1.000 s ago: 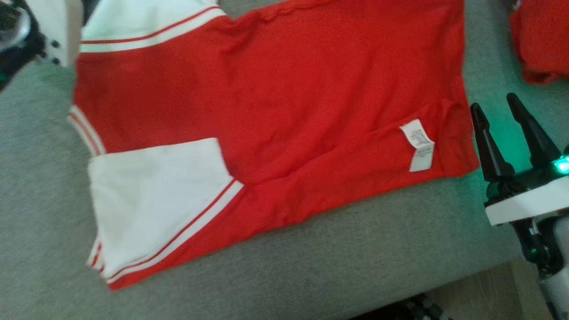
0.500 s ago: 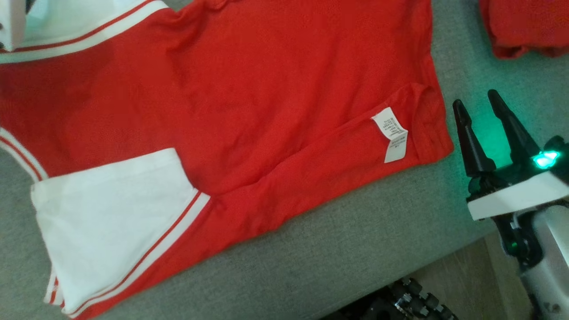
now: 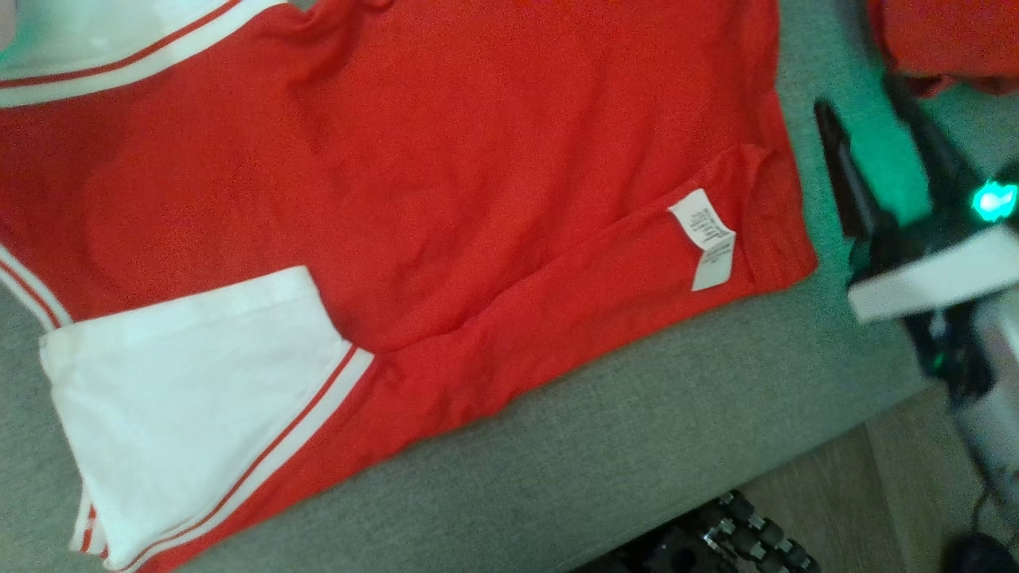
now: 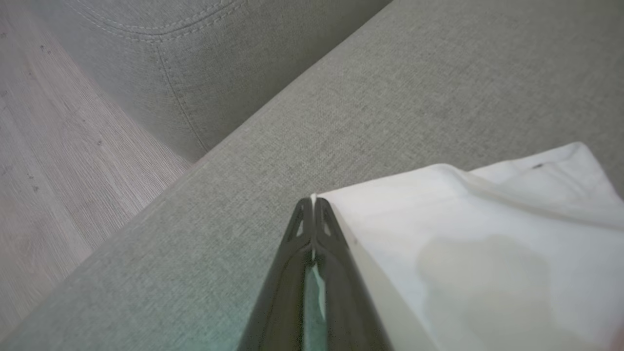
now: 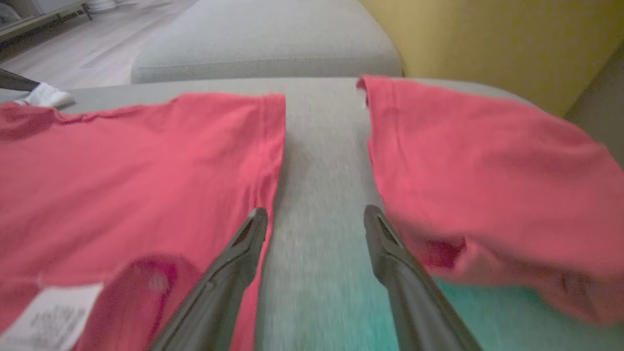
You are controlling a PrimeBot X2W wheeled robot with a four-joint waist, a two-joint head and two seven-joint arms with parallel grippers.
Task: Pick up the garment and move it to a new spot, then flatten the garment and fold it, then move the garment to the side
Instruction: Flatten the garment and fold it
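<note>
One garment (image 3: 478,159), red with white sleeves, lies spread on the couch (image 3: 637,446), 9 to 2 o'clock in head view. Left gripper (image 4: 313,204) is pinched on a white sleeve (image 4: 463,243) corner, likely to tug it flat. Right gripper (image 5: 316,212) is wide and empty over the bare strip at 3 o'clock, between the hem and another red cloth (image 5: 487,170). Couch edge close at 5 o'clock: scant room.

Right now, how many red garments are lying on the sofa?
2. The red-and-white shirt is spread across the seat; a second red garment lies to its right, apart from it. Others may lie out of view.
</note>
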